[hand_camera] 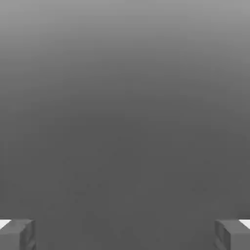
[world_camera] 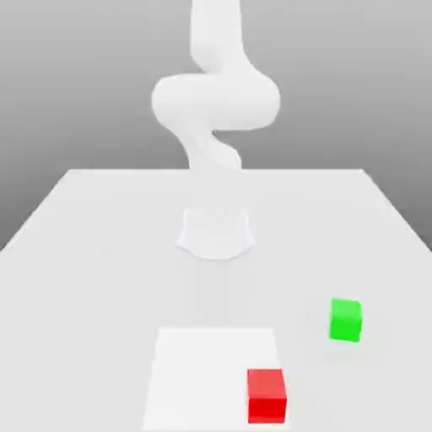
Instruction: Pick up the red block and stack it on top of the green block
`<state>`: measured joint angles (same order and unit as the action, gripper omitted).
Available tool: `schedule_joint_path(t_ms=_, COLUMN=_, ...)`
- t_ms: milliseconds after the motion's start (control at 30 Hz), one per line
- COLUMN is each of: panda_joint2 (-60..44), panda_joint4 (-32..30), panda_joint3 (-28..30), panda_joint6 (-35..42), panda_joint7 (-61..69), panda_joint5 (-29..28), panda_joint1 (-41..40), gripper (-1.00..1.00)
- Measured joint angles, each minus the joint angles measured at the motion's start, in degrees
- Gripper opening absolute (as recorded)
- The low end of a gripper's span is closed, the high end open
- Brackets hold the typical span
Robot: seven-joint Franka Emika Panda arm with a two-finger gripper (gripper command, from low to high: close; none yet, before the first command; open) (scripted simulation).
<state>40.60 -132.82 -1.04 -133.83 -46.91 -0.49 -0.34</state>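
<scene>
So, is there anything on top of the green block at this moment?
No. The top of the green block is bare, and the red block sits apart from it on the table. Its underside is hidden against the table.

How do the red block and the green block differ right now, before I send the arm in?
Colour: the red block is bright red, the green block bright green.
Place: the red block lies nearer the camera in the exterior view; the green block sits farther back and toward that view's right.
Surface: the red block rests at a corner of a paler square patch; the green block sits off it on the table.
Shared: both are small plain cubes, apparently equal in size, standing apart.
</scene>
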Motion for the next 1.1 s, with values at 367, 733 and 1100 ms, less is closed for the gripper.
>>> schedule_joint_path(t_ms=367, panda_joint2=-23.2, panda_joint4=-4.6, panda_joint3=-4.0, panda_joint6=-9.1, panda_joint7=-4.9, panda_joint5=-2.4, panda_joint1=-0.9, gripper=0.00)
schedule_joint_path(t_ms=733, panda_joint2=-46.0, panda_joint4=-9.2, panda_joint3=-5.8, panda_joint6=-18.1, panda_joint7=-8.7, panda_joint5=-3.4, panda_joint1=0.5, gripper=0.00)
schedule_joint_path(t_ms=1100, panda_joint2=-61.8, panda_joint4=-8.8, panda_joint3=-4.0, panda_joint6=-28.9, panda_joint7=-11.2, panda_joint5=-5.6, panda_joint1=2.7, gripper=-1.00)
